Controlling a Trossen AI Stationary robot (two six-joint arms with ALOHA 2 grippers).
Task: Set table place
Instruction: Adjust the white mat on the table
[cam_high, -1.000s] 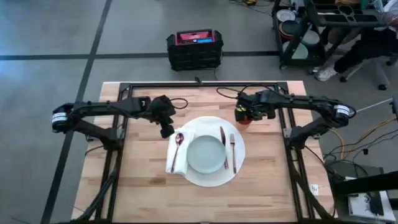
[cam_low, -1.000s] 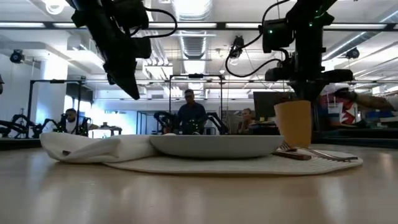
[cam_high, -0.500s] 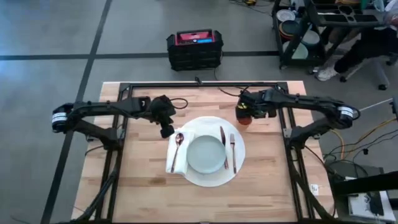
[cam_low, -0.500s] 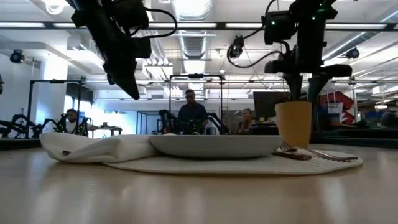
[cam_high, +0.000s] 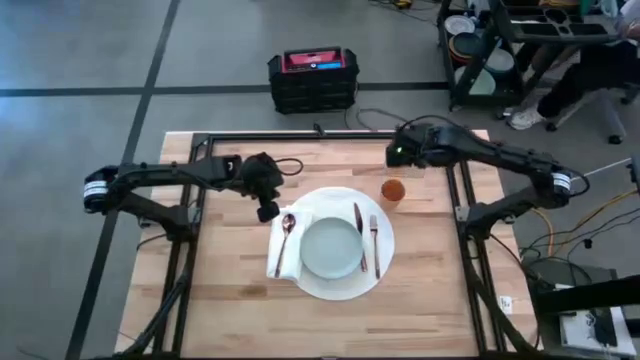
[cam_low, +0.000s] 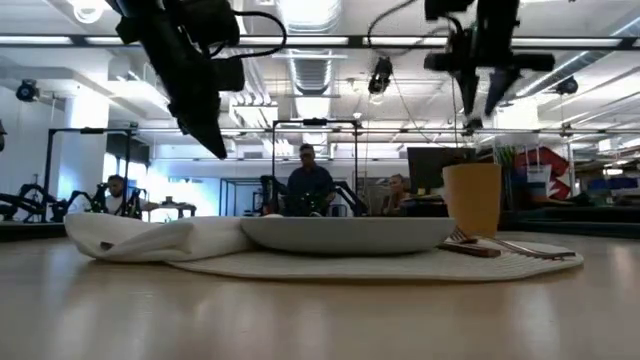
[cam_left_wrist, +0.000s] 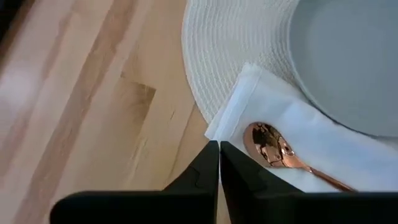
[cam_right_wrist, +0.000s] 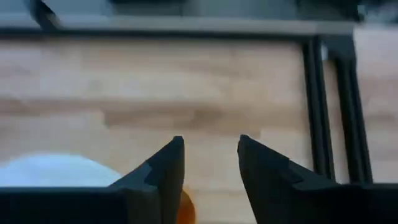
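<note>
A light-wood table seen from above; a large round white mat lies near its middle with a pale plate on it; a folded napkin overlaps the mat's left edge, a copper spoon on it, long axis running toward the table's far edge, bowl at the far end; knife and fork lie parallel right of the plate; an orange cup stands upright at the mat's far right rim; the right claw, fingers apart, hangs above and behind the cup, clear of it; the left claw, fingers together, hovers just beside the napkin's far corner.
</note>
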